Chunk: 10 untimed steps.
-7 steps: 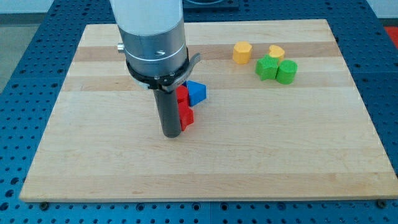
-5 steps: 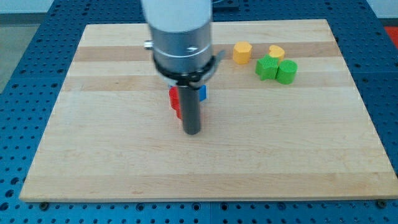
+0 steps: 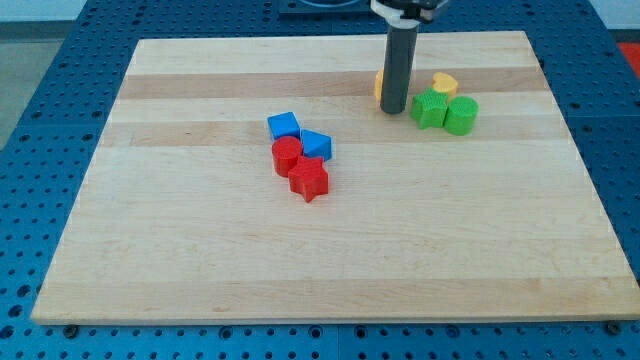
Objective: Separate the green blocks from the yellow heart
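Two green blocks sit side by side at the view's upper right: a green star-like block [image 3: 430, 108] and a green cylinder [image 3: 462, 115]. The yellow heart [image 3: 444, 84] lies just above them, touching or nearly touching both. My tip [image 3: 393, 110] stands just left of the green star-like block, with a small gap. The rod hides most of a second yellow block [image 3: 379, 85] behind it.
A cluster sits at the board's middle: a blue cube [image 3: 284, 126], a blue block [image 3: 316, 145], a red cylinder [image 3: 287, 156] and a red star-like block [image 3: 310, 181]. The wooden board [image 3: 180, 260] lies on a blue perforated table.
My tip has moved from beside the red and blue cluster up and to the view's right, to beside the green blocks. Only the red star-like block has moved, slightly up and to the view's right.
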Tool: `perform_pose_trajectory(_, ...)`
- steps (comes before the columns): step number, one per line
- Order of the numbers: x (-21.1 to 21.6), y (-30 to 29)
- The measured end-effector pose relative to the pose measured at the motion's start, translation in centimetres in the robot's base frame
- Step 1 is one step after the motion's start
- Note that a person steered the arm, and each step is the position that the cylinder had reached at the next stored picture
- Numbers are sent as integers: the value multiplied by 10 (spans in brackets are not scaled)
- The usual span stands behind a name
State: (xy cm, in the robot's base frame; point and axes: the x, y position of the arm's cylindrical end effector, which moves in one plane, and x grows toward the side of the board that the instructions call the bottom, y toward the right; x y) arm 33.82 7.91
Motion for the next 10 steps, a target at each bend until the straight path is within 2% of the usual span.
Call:
perform_pose_trajectory(1,-6,15)
perform_pose_trajectory(2,19,48)
perform_pose_trajectory(3,25,55)
perform_pose_trajectory(7,5,96)
perform_pose_trajectory(9,39,143)
perform_pose_trajectory(10,31,152)
